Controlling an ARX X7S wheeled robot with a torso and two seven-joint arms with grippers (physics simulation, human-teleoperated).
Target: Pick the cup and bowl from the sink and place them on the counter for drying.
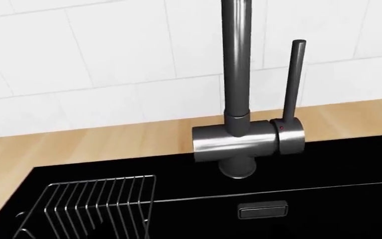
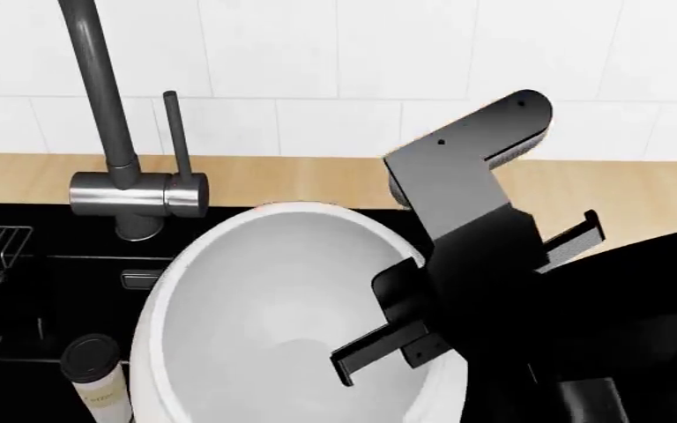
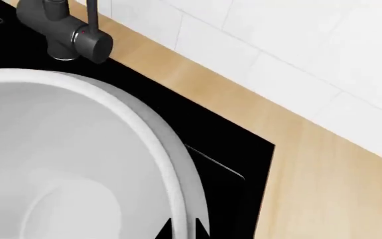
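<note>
The big white bowl [image 2: 256, 308] fills the middle of the head view over the black sink [image 2: 33, 291]. My right gripper [image 3: 183, 232] is shut on the bowl's rim [image 3: 167, 164], one dark fingertip [image 3: 164, 233] inside and the other outside. From the head camera, the right gripper [image 2: 368, 339] reaches over the bowl's right side. The cream cup [image 2: 98, 379] with a dark lid stands upright in the sink, just left of the bowl. The beige counter [image 2: 279, 181] runs behind the basin. My left gripper shows at the left edge of the head view.
The grey faucet [image 2: 138, 194] with its upright lever rises at the sink's back edge, close to the bowl. A wire rack [image 1: 91, 204] sits in the basin's left part. An overflow slot [image 1: 262, 210] is in the back wall. The counter [image 3: 324, 169] continues right of the sink, below the tiled wall.
</note>
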